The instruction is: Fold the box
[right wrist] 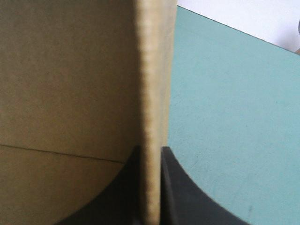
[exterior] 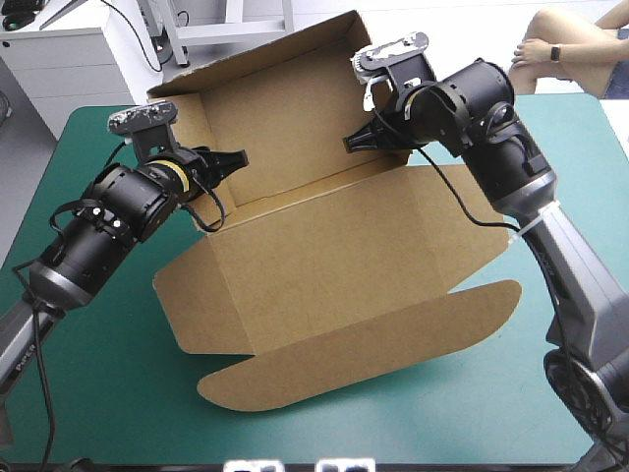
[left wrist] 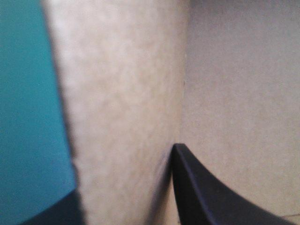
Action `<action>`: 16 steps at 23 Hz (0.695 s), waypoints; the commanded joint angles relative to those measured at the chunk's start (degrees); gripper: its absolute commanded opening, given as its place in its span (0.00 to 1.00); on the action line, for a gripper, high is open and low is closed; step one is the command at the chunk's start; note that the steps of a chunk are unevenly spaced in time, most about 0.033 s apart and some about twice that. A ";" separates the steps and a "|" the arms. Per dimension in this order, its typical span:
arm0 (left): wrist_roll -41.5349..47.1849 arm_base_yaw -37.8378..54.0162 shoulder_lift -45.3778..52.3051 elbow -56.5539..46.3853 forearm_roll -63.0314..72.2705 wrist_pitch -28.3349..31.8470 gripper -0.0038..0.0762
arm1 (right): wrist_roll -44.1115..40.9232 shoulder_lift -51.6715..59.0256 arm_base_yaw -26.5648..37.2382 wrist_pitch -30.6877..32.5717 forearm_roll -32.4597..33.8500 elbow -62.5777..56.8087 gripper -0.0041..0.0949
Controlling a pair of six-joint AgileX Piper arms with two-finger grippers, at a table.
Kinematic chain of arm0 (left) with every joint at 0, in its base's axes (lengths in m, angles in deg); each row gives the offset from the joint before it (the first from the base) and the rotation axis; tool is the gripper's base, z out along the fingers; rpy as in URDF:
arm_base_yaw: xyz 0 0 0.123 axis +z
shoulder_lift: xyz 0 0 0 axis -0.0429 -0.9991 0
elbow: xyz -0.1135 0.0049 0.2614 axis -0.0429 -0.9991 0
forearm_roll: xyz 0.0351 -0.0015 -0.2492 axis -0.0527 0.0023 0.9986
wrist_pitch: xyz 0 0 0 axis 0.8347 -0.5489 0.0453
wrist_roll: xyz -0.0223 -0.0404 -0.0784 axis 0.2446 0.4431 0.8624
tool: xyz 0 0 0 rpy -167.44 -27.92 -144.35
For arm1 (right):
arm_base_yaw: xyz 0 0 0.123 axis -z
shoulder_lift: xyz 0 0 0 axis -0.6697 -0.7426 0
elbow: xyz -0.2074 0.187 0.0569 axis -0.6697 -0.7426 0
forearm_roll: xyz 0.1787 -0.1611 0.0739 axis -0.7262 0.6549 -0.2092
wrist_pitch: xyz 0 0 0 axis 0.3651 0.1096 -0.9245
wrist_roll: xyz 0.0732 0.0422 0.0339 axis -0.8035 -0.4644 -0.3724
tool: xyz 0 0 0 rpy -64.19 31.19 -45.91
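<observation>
The brown box (exterior: pixel 324 265) is held up tilted above the middle of the table, its rounded front flap (exterior: pixel 373 344) spread toward the near edge. The rear panel (exterior: pixel 285 118) stands upright. My right gripper (exterior: pixel 356 141) is shut on the upright side wall at the panel's right end; the right wrist view shows the board's edge (right wrist: pixel 151 93) pinched between the fingers of the gripper (right wrist: pixel 150 157). My left gripper (exterior: pixel 234 160) is closed at the panel's left end. There a raised side flap (left wrist: pixel 122 108) stands between its two fingers (left wrist: pixel 211 197).
The teal-green cover (exterior: pixel 118 393) shows to the left, right and near side of the box. The box's far top edge reaches past the table's far edge in the high view.
</observation>
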 commanded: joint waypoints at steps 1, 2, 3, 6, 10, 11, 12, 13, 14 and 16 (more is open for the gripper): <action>-11.79 -0.34 -1.04 8.55 1.32 -6.87 0.04 | -1.39 1.59 5.33 0.07 -1.38 1.94 0.02; -13.48 -0.34 -2.91 11.17 1.55 -9.22 0.04 | -1.39 0.68 7.08 0.07 -4.24 1.85 0.02; -15.64 -0.34 -5.36 13.66 2.08 -11.71 0.04 | -1.39 0.11 8.44 0.07 -6.04 0.54 0.02; -19.49 -0.34 -12.46 19.47 5.28 -15.00 0.04 | -1.39 -0.30 9.76 0.07 -6.13 -7.35 0.02; -24.26 2.48 -20.68 21.53 14.81 -18.69 0.04 | -0.78 -0.43 9.76 -1.88 -6.13 -19.81 0.02; -25.46 2.80 -21.98 21.53 16.22 -19.89 0.04 | -0.97 -0.43 9.76 -2.76 -6.13 -21.82 0.02; -25.99 3.11 -23.10 21.53 16.88 -21.18 0.04 | -1.30 -0.43 9.76 -3.65 -6.24 -23.57 0.02; -26.45 3.11 -23.92 21.53 16.88 -22.29 0.04 | -1.58 -0.43 9.76 -4.38 -6.37 -24.82 0.02; -27.08 3.11 -24.75 21.53 16.58 -23.20 0.04 | -1.68 -0.43 9.76 -4.97 -6.77 -26.01 0.02; -27.23 3.01 -26.03 21.53 15.84 -24.29 0.04 | -1.61 -0.46 9.76 -5.88 -7.23 -27.62 0.02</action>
